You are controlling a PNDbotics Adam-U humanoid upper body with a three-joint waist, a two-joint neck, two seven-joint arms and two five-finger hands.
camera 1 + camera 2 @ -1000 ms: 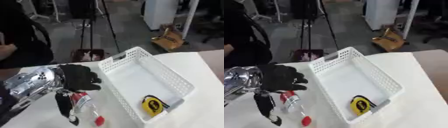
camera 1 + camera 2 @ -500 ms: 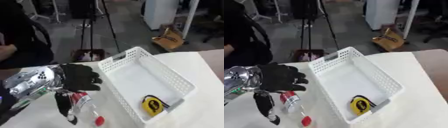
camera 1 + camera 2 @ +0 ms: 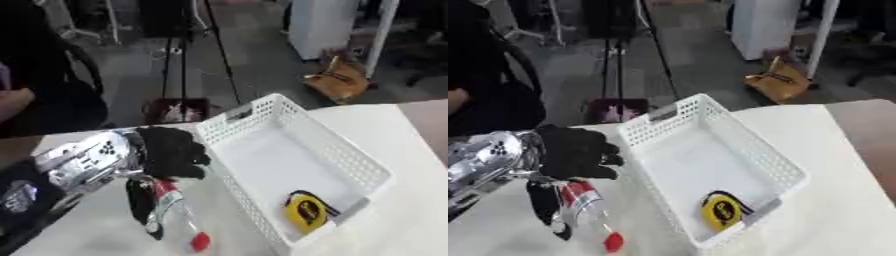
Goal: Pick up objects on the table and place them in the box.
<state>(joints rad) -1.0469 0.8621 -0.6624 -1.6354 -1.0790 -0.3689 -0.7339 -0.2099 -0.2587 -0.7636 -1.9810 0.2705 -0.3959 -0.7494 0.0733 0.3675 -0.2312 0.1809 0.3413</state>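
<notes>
The white worktop (image 3: 411,200) is carrying a white basket (image 3: 350,155) near its middle. The left robot hand (image 3: 166,152) is open over a clear red-capped bottle (image 3: 175,215) just beside the basket's left wall. A yellow tape measure (image 3: 304,212) is lying in the basket's near corner.

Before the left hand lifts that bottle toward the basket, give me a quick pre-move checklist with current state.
1. Left hand over the bottle: ok, fingers reach down beside it.
2. Fingers closed round the bottle: not yet, the hand is still open.
3. Bottle lies on the table, red cap toward the near edge: ok.
4. White basket has free floor: ok, only a yellow tape measure in its near corner.
5. Right hand out of the path: ok, not in view.
</notes>
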